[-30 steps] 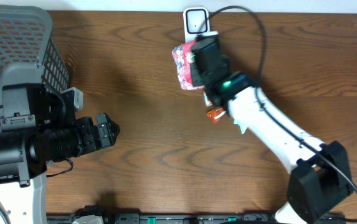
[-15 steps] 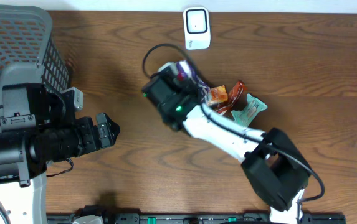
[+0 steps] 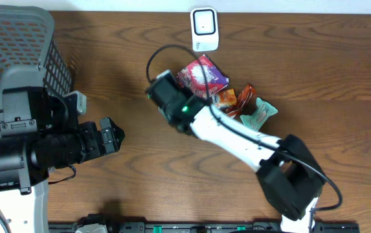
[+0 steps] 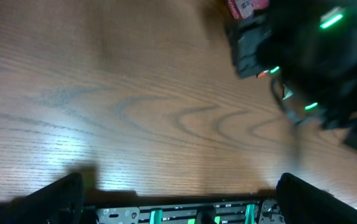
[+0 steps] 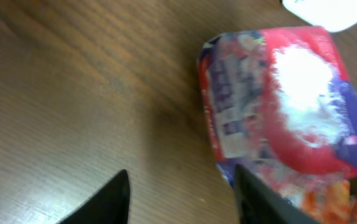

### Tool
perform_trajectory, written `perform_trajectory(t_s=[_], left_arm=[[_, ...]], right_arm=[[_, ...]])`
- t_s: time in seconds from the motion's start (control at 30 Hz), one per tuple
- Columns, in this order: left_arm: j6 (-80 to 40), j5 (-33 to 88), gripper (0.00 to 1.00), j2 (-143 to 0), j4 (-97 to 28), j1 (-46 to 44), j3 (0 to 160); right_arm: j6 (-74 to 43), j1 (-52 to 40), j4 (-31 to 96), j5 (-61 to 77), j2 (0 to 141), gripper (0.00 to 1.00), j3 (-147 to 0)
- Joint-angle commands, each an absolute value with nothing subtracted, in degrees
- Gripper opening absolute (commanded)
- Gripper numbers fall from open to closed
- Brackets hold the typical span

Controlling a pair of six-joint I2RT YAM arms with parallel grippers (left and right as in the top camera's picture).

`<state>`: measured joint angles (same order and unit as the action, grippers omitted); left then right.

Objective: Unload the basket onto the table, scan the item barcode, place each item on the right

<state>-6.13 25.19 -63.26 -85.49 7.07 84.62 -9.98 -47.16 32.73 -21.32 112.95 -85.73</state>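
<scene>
Though glossy, brown woodgrain table [image 3: 334,65] beneath snack packet [image 3: 202,74]

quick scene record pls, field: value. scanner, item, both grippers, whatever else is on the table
scanner: white, at the far edge of the table
item: red and purple snack packet, lying on the table near the scanner, apart from it
right gripper: open, nothing between the fingers, snack packet just ahead
left gripper: open, empty, well away from the item
others: orange packet, green packet, beside the item
basket: far left corner
</scene>
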Motion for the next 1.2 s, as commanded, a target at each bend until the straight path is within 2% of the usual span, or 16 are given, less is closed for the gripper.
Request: perform_trajectory(t_s=[0.0,0.17,0.37,0.47,0.5,0.8,0.9,1.03,1.17], left_arm=[[-5.82,25.47,0.98,-63.33,-85.67,7.27,84.49],[-5.82,25.47,0.98,-63.33,-85.67,7.27,84.49],[-5.82,25.47,0.98,-63.33,-85.67,7.27,84.49],[-5.82,25.47,0.98,-63.33,-85.67,7.27,84.49],[-5.82,25.47,0.98,-63.33,-85.67,7.27,84.49],[-5.82,25.47,0.98,-63.33,-85.67,7.27,84.49],[-5.82,25.47,0.98,-63.33,-85.67,7.27,84.49],[-5.82,25.47,0.98,-63.33,-85.67,7.27,84.49],[-5.82,25.47,0.98,-63.33,-85.67,7.27,84.49]], right_arm=[[-11.73,-43.24,36.32,-15.42,109.12,0.55,-91.29],[-4.64,-39.55,37.93,-10.09,109.47,0.64,-91.85],[1.43,-38.98,38.11,-12.71,110.37,0.72,-89.84],[1.32,-38.92,38.02,-14.72,110.63,0.85,-89.34],[-0.25,-38.87,37.89,-14.72,110.59,0.99,-89.36],[-0.99,-38.87,33.54,-14.63,110.59,0.99,-89.34],[1.91,-38.89,32.77,-14.46,110.67,0.99,-89.32],[8.73,-39.29,32.42,-14.48,111.81,0.88,-89.32],[11.92,-40.21,31.31,-14.52,114.69,0.87,-89.30]])
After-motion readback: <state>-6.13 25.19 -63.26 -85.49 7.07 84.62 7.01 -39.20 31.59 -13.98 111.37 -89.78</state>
